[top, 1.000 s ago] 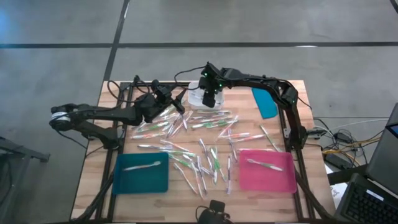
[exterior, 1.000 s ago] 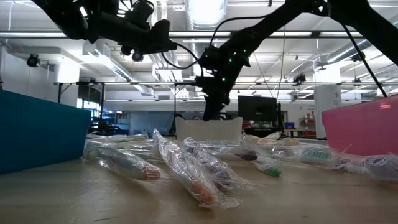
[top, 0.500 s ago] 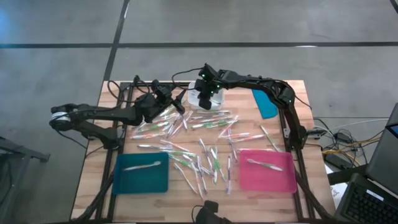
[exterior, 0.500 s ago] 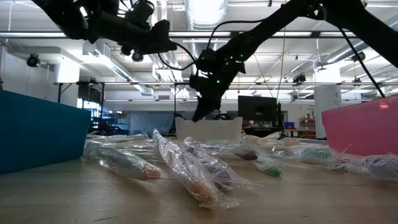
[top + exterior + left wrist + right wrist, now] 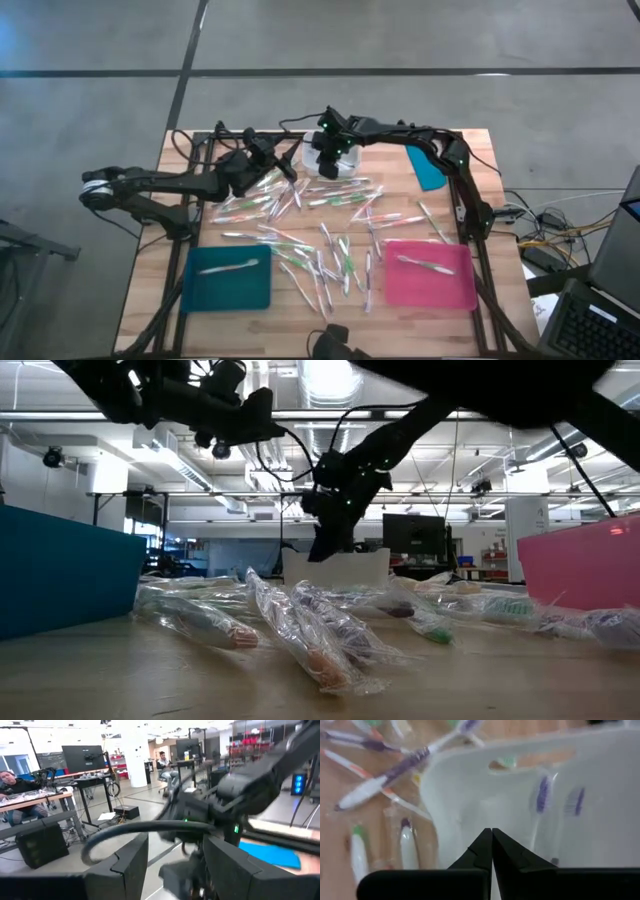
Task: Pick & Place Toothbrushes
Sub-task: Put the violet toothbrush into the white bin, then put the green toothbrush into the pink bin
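The toothbrushes (image 5: 320, 225) lie scattered across the middle of the table (image 5: 150, 290), between the two trays at the near edge: one tray (image 5: 227, 280) on the left, another (image 5: 430, 275) on the right, each with a toothbrush in it. At the far edge stands a small bin (image 5: 325, 160) with toothbrushes inside. The right gripper (image 5: 328, 160) hangs over that bin, fingers together. The left gripper (image 5: 285, 165) hovers just left of the bin, above the far end of the pile.
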You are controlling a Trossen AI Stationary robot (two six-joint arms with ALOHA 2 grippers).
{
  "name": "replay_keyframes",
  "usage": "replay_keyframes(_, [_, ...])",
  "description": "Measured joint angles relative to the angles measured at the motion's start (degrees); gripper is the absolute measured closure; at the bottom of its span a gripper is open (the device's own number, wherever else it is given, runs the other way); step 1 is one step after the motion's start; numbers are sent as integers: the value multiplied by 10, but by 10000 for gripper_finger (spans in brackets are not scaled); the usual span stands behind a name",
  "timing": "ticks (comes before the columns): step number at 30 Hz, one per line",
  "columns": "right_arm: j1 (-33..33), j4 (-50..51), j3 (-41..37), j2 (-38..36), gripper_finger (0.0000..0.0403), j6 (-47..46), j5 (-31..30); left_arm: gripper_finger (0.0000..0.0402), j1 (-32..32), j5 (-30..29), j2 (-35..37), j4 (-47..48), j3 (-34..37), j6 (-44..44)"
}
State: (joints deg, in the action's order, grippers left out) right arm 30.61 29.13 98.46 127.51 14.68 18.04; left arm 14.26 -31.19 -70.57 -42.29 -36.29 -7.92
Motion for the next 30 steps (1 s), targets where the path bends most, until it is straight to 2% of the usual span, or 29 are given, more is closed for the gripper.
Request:
replay_keyframes(16, [1, 10, 4, 3, 395, 0, -140, 206, 0, 0, 1, 0, 0, 4])
replay_keyframes(21, [1, 10, 5, 3, 395, 4, -146, 206, 0, 0, 1, -2, 0, 4])
replay_keyframes(24, [2, 18, 5, -2, 395, 8, -128, 206, -1, 0, 1, -2, 0, 1])
replay_keyframes(30, [1, 65, 5, -56, 395, 22, -118, 206, 0, 0, 1, 1, 0, 0])
